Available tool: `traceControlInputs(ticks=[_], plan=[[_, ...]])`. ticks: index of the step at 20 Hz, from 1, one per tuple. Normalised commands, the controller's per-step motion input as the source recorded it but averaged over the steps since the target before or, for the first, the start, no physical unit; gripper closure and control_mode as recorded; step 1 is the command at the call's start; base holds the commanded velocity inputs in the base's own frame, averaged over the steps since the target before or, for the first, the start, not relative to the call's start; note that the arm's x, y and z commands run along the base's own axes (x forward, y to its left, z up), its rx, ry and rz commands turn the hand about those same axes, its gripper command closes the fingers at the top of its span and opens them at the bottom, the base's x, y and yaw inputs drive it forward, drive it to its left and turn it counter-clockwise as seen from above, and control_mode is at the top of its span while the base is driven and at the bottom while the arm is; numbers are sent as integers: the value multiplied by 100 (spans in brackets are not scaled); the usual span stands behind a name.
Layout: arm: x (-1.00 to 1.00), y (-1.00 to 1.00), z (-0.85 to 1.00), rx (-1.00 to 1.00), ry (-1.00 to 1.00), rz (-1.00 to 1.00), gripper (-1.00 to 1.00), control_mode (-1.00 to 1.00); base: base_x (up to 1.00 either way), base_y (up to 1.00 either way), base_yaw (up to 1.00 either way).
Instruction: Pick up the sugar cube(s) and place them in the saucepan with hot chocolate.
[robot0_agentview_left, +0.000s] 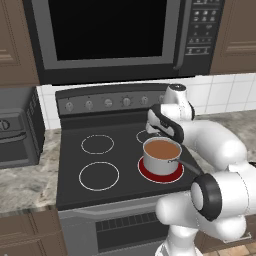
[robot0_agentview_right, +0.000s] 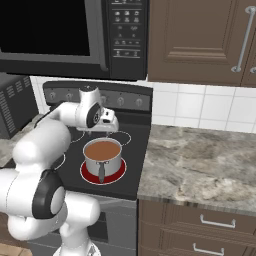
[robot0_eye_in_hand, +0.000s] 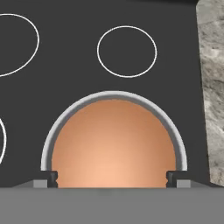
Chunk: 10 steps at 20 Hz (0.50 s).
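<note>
The saucepan (robot0_agentview_left: 162, 156) stands on the front right burner (robot0_agentview_left: 161, 171) of the stove (robot0_agentview_left: 75, 192), the one ring that glows red, which fits its job of keeping the hot chocolate (robot0_eye_in_hand: 113, 140) warm. Its long dark handle (robot0_agentview_right: 101, 171) points toward the robot's base, off the front of the burner and on the side of the arm's approach from the front.

The gripper (robot0_eye_in_hand: 112, 177) hangs directly above the pan and looks straight down into it. In the hand view the two fingers (robot0_eye_in_hand: 51, 177) stand wide apart, one at each side of the pan's rim, and nothing sits between them. That stance suits a release over the liquid: anything let go from here would fall inside the rim and not on the stove top.

No sugar cube can be made out on the brown surface, on the stove or on the stone bench (robot0_agentview_right: 200, 155) to the right (a cube that small could lie below the liquid, so its place cannot be told).

Judgement: the drop position is correct, and the fingers carry nothing now.
</note>
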Motion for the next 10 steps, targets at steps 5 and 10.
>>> traceControlInputs(ticks=[5, 10], plan=[[-9, 0, 23, 2, -17, 0, -100, -100, 0, 0, 0], [-23, 0, 21, 0, -20, 0, -100, -100, 0, 0, 0]])
